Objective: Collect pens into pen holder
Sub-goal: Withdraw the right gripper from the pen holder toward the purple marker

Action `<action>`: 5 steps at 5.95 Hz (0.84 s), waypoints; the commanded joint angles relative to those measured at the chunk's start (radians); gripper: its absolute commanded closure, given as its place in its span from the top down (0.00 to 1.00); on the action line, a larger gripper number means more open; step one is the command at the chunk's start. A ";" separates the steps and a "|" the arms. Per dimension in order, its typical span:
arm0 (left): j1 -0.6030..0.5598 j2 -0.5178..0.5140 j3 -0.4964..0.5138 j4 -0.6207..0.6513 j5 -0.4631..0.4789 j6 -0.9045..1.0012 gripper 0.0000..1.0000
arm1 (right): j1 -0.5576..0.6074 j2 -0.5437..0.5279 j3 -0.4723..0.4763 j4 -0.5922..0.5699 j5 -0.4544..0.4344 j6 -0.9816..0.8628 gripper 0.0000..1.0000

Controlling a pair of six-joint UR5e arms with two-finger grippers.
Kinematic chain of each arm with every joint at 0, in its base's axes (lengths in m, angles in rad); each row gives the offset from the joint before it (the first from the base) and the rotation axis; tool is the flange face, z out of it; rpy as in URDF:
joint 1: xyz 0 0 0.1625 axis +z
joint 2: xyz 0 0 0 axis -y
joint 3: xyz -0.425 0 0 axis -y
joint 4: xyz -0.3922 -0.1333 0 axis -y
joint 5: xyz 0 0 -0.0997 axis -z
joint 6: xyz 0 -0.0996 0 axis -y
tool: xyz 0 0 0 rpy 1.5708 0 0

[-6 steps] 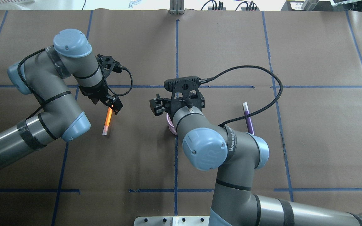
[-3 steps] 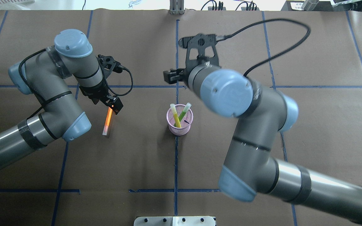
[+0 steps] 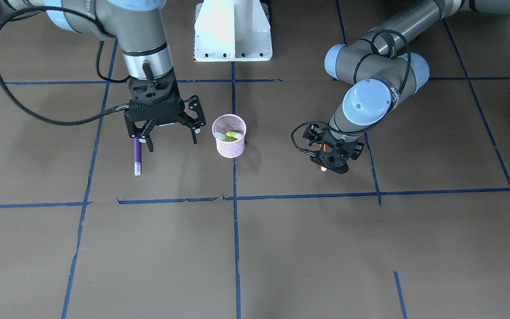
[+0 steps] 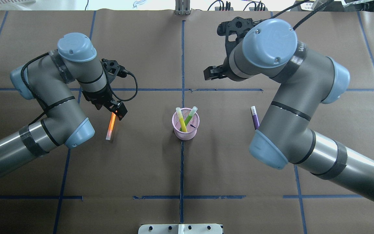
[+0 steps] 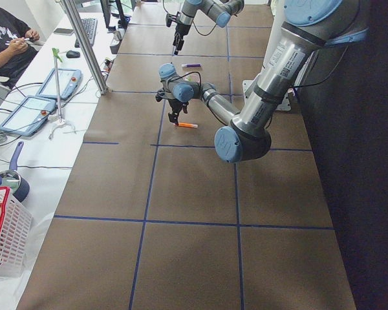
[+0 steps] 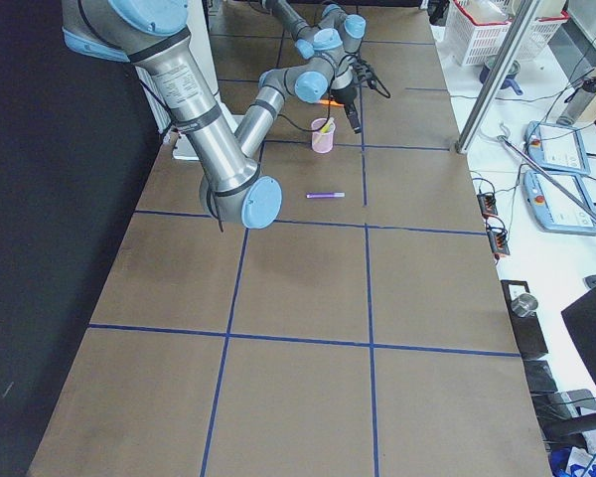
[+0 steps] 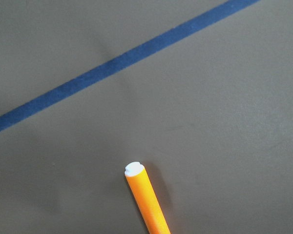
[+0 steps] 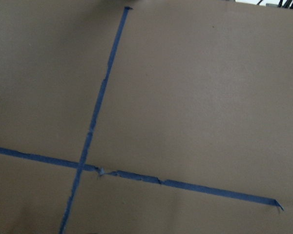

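Observation:
The pink mesh pen holder [image 4: 186,130] stands at the table's middle and also shows in the front view [image 3: 229,137]. A green pen [image 4: 190,116] and a yellow-green pen [image 4: 181,120] lean in it. The orange pen [image 4: 111,125] lies flat on the table. My left gripper [image 4: 118,111] sits low over its far end; it is open. The left wrist view shows the orange pen's end [image 7: 145,197] on the paper. The purple pen [image 3: 137,156] lies flat. My right gripper [image 3: 171,138] is open and empty, above the table between the purple pen and the holder.
Brown paper with blue tape lines [image 4: 182,58] covers the table. The robot's white base plate [image 3: 233,31] stands at the near edge. My right arm's elbow [image 4: 268,146] hangs over the lower part of the purple pen [image 4: 254,117].
My right arm has risen from over the holder and swung away to the right, uncovering the holder and two pens. My left gripper and the orange pen have barely moved.

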State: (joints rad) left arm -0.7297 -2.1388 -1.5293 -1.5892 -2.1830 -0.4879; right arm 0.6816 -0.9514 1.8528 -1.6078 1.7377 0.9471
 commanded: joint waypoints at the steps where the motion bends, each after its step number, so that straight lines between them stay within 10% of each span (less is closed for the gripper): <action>1: 0.024 0.005 0.018 -0.005 0.002 -0.005 1.00 | 0.018 -0.041 0.006 -0.012 0.059 -0.018 1.00; 4: 0.030 0.007 0.043 -0.080 0.015 -0.043 0.96 | 0.019 -0.043 0.008 -0.008 0.056 -0.018 1.00; 5: 0.030 0.005 0.043 -0.080 0.015 -0.043 0.70 | 0.019 -0.043 0.008 -0.006 0.054 -0.018 1.00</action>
State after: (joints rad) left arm -0.6999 -2.1325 -1.4871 -1.6655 -2.1678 -0.5278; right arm 0.7009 -0.9939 1.8606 -1.6152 1.7929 0.9296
